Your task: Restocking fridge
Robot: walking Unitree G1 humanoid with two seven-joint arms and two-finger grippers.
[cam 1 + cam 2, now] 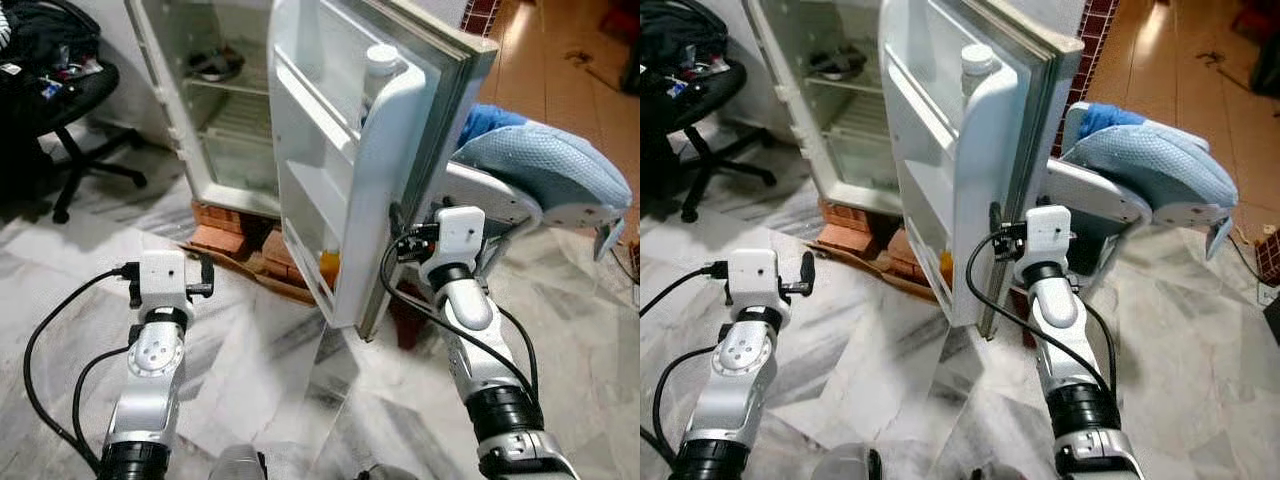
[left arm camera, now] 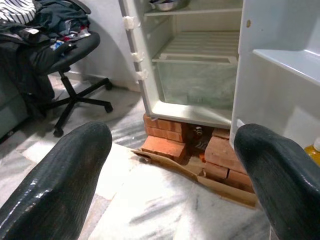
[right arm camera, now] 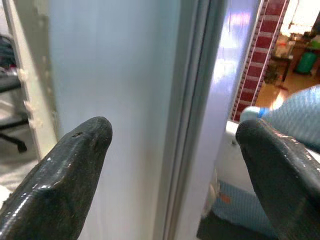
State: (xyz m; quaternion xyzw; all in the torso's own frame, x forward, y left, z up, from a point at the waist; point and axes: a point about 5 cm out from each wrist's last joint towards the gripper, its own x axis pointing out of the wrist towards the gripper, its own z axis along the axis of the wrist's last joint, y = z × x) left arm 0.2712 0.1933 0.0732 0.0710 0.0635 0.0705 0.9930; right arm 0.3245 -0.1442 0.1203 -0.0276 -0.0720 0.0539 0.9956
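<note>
The white fridge (image 1: 225, 110) stands open on bricks, and its door (image 1: 340, 180) swings out toward me. A white-capped bottle (image 1: 380, 60) stands in the door's top shelf and an orange bottle (image 1: 329, 267) in the bottom one. My right gripper (image 3: 172, 150) is open at the door's outer edge (image 3: 200, 100), which runs between its two fingers (image 3: 65, 170); I cannot tell if they touch it. My left gripper (image 2: 175, 165) is open and holds nothing. It hovers well above the floor and points at the fridge's base. A metal bowl (image 2: 165, 4) sits on the upper fridge shelf.
Red bricks (image 2: 165, 142) and a flattened cardboard strip (image 2: 200, 175) lie under the fridge front. A black office chair (image 1: 60, 100) piled with clothes stands at the left. A blue cushioned chair (image 1: 540, 170) sits close behind the door at the right. Marble floor (image 1: 280, 400) lies in front.
</note>
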